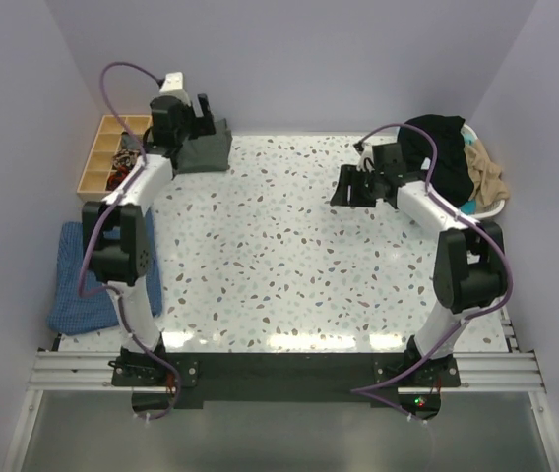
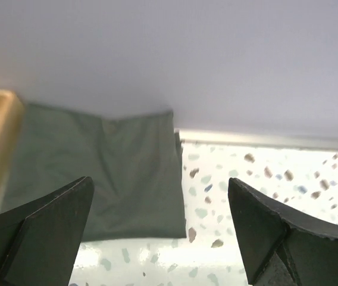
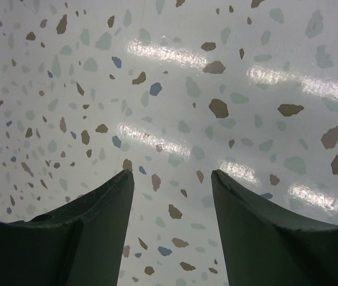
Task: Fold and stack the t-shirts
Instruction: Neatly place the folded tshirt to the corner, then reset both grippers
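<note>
1. Wooden compartment tray, far-left corner: small dark and red bits in the near compartments, too small to name. The far compartments look bare.
2. Blue towel lies at the table's left edge, beside the left arm; not part of the job.
3. Left gripper: fingers wide apart, nothing between them. It hangs over the near edge of the folded charcoal-grey t-shirt.
4. That shirt lies flat against the back wall, just beside the tray. It looks like the base of the stack, so this fold is probably done.
5. To do it well: lift the left arm straight up before pulling away so a finger doesn't drag the top layer open. Leave the shirt square in its corner.
6. Right gripper: fingers partway apart, holding nothing, over bare terrazzo table, right of centre.
7. Likely next: the right arm goes for another shirt. Pinch one layer near a collar or shoulder so only one garment comes out.
8. White basket, far-right corner: black t-shirt heaped on top, tan t-shirt beside it, teal t-shirt peeking out low. All are crumpled and unfolded.
</note>
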Motion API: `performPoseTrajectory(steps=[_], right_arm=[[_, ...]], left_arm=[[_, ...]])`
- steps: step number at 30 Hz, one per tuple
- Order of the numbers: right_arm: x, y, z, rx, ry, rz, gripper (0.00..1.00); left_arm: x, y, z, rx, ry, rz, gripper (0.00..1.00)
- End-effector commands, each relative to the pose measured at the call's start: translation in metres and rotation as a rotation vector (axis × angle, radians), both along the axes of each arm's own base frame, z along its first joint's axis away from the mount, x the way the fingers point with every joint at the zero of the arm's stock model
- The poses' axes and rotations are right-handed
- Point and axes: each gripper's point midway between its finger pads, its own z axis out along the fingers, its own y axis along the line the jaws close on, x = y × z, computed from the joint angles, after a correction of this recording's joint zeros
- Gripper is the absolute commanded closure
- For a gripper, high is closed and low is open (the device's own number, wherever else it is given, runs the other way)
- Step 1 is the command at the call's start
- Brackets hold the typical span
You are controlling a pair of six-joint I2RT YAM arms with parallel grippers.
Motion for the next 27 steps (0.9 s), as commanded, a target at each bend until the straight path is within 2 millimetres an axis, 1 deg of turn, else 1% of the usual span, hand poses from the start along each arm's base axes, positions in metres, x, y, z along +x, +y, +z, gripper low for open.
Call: performPoseTrajectory(steps=[1,2,3,4,6,7,8,9,10,11,12,13,14,15,16,17,18,19,20,21,22,23,24,25,26,27], right_arm=[[0.012,-0.028,0.037,-0.107,-0.17,-0.104,0.41],[0.009,-0.033,0.044,-0.12,-0.196,-0.116,0.41],[0.009,-0.041,0.046,-0.149,-0.215,-0.143,0.41],[0.009,-0.043,0.052,-0.158,-0.246,-0.143,0.41],[0.005,-0.051,0.06,-0.185,-0.276,-0.167,0.41],[0.003,-0.053,0.063,-0.191,-0.287,-0.174,0.41],[-0.001,-0.057,0.068,-0.199,-0.298,-0.189,0.4],[-0.003,-0.063,0.069,-0.217,-0.307,-0.212,0.39],[-0.003,-0.064,0.073,-0.211,-0.326,-0.23,0.39],[-0.012,-0.066,0.064,-0.216,-0.314,-0.228,0.39],[-0.016,-0.071,0.072,-0.224,-0.361,-0.241,0.34],[-0.011,-0.079,0.082,-0.24,-0.44,-0.286,0.33],[-0.021,-0.086,0.061,-0.27,-0.427,-0.296,0.32],[-0.025,-0.095,0.069,-0.285,-0.468,-0.335,0.32],[-0.025,-0.101,0.072,-0.303,-0.505,-0.356,0.31],[-0.033,-0.105,0.061,-0.335,-0.497,-0.342,0.31],[-0.037,-0.111,0.062,-0.359,-0.502,-0.353,0.32],[-0.041,-0.117,0.07,-0.371,-0.527,-0.385,0.31],[-0.048,-0.128,0.064,-0.404,-0.524,-0.43,0.32],[-0.048,-0.132,0.07,-0.399,-0.555,-0.459,0.31],[-0.055,-0.136,0.067,-0.401,-0.572,-0.482,0.3],[-0.056,-0.137,0.068,-0.403,-0.593,-0.486,0.28],[-0.055,-0.139,0.073,-0.394,-0.626,-0.5,0.17],[-0.056,-0.14,0.072,-0.389,-0.635,-0.509,0.16],[-0.059,-0.139,0.06,-0.392,-0.625,-0.496,0.01],[-0.058,-0.141,0.059,-0.405,-0.631,-0.498,0.01]], left_arm=[[-0.047,0.014,0.107,0.041,-0.247,0.054,0.0],[-0.058,0.016,0.107,0.035,-0.252,0.06,0.0],[-0.068,0.02,0.112,0.028,-0.285,0.074,0.0],[-0.09,0.021,0.104,0.018,-0.278,0.08,0.0],[-0.108,0.026,0.104,0.016,-0.3,0.093,0.0],[-0.124,0.028,0.103,0.019,-0.298,0.096,0.0],[-0.131,0.03,0.105,0.019,-0.296,0.099,0.0],[-0.143,0.03,0.112,0.01,-0.296,0.097,0.0],[-0.152,0.03,0.102,0.008,-0.276,0.093,0.0],[-0.159,0.03,0.101,0.007,-0.279,0.09,0.0],[-0.172,0.032,0.116,0.001,-0.329,0.1,0.0],[-0.182,0.035,0.094,0.011,-0.299,0.109,0.0],[-0.19,0.042,0.088,0.017,-0.302,0.144,0.0],[-0.201,0.047,0.095,0.029,-0.334,0.16,0.0],[-0.211,0.052,0.068,0.052,-0.292,0.174,0.0],[-0.219,0.064,0.061,0.072,-0.285,0.236,0.0],[-0.232,0.07,0.049,0.089,-0.282,0.253,0.0],[-0.239,0.074,0.043,0.103,-0.282,0.266,0.0],[-0.245,0.078,0.043,0.103,-0.312,0.29,0.0],[-0.255,0.082,0.025,0.139,-0.3,0.289,0.0],[-0.259,0.083,0.019,0.168,-0.31,0.283,0.0],[-0.261,0.083,0.027,0.174,-0.374,0.284,0.0],[-0.267,0.087,0.007,0.221,-0.342,0.285,0.0],[-0.269,0.087,0.003,0.225,-0.343,0.28,0.0],[-0.27,0.087,0.003,0.213,-0.364,0.285,0.0],[-0.276,0.088,-0.02,0.218,-0.336,0.283,0.0]])
